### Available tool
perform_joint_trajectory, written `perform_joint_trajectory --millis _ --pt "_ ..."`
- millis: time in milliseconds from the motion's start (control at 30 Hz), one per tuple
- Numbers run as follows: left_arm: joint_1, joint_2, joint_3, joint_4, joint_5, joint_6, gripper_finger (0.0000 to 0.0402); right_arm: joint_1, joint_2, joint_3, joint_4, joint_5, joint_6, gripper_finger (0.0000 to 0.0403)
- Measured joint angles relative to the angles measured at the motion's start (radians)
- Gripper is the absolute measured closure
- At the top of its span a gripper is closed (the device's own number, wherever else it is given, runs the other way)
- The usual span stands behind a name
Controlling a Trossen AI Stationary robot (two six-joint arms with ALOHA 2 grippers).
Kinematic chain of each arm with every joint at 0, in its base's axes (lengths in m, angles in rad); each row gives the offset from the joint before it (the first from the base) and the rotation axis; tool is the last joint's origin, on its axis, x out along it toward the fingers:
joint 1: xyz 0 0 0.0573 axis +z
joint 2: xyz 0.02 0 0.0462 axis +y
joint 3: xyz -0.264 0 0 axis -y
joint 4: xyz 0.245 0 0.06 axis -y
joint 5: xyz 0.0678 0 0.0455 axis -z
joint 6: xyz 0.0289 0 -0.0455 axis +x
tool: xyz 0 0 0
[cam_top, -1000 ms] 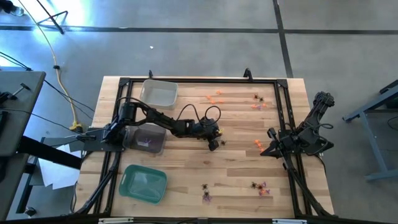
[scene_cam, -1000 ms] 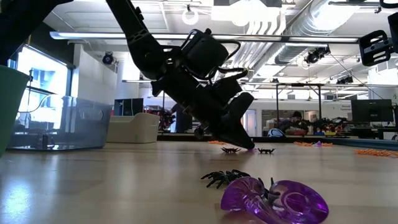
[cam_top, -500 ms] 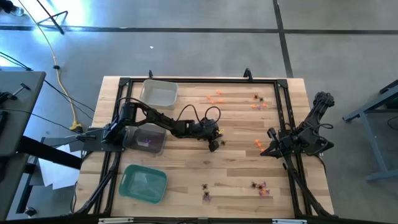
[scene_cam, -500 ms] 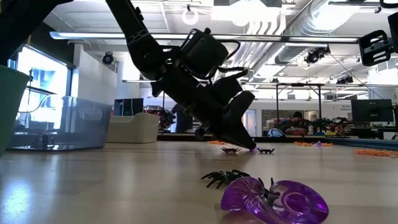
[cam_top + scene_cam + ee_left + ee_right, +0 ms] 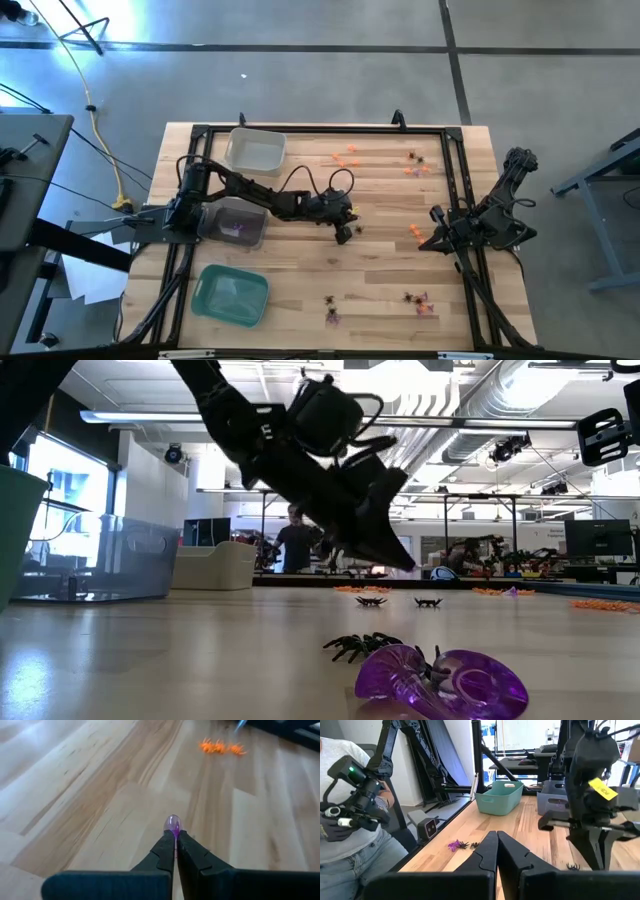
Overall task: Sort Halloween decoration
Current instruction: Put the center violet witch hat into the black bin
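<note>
Along the tabletop's [image 5: 300,270] left edge, three bins. White tray [image 5: 254,150] nearest the far left corner. Clear tray [image 5: 238,222] at mid-edge, something purple inside it. Green tray [image 5: 232,295] toward the near left corner.

Left gripper [image 5: 343,232] out over the middle of the tabletop, lifted clear of the wood in the low view [image 5: 400,563]. Fingers pinched together on a small purple trinket [image 5: 172,824], which pokes out past the fingertips. Two black spiders [image 5: 372,601] lie on the wood beyond it.

Orange pieces [image 5: 345,156] scattered near the far edge, centre. Purple and black bits [image 5: 331,310] near the near edge, centre; the low view shows a purple ring [image 5: 445,682] there with a black spider [image 5: 352,646] touching it.

Mixed cluster [image 5: 415,163] toward the far right corner. A second mixed cluster [image 5: 419,301] by the near edge, right of centre. Orange piece [image 5: 415,233] at mid-right, just beside the right gripper [image 5: 435,218].

Right gripper parked at the right edge, fingers closed on nothing [image 5: 496,851]. A person with a handheld controller [image 5: 356,790] stands beside the table.
</note>
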Motion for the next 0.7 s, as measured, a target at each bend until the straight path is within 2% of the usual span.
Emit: perform_joint_trajectory --millis 167,400,533,700 --pt "-0.014 -0.078 -0.002 -0.114 -0.019 0.014 0.0401 0.000 0.000 0.000 0.000 0.000 0.000 0.0402" --pt "-0.060 -0.241 -0.059 -0.239 -0.103 0.018 0.0401 0.000 0.000 0.000 0.000 0.000 0.000 0.0402" --pt "-0.107 -0.356 -0.122 -0.324 -0.228 0.004 0.0401 0.000 0.000 0.000 0.000 0.000 0.000 0.0402" --pt "-0.170 -0.500 -0.213 -0.455 -0.409 -0.102 0.0401 0.000 0.004 0.000 0.002 -0.002 0.000 0.0402"
